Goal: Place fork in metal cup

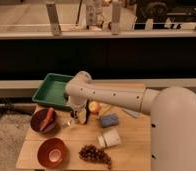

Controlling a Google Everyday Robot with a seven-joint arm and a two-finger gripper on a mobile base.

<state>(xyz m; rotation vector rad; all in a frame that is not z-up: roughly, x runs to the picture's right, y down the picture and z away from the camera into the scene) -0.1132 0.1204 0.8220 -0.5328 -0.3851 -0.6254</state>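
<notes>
My gripper (79,116) hangs low over the wooden table (136,145), just right of the dark bowl and below the green tray. A small shiny thing that looks like the metal cup (69,121) stands right at the gripper's left side. The fork is hidden from view; I cannot tell whether the gripper holds it. My pale arm (111,97) comes in from the right and covers part of the table's middle.
A green tray (50,91) sits at the back left. A dark bowl (38,126) holds a red item. At the front are an orange bowl (52,152), dark grapes (93,154) and a tipped white cup (109,138). A blue sponge (109,120) and an apple (94,107) lie mid-table.
</notes>
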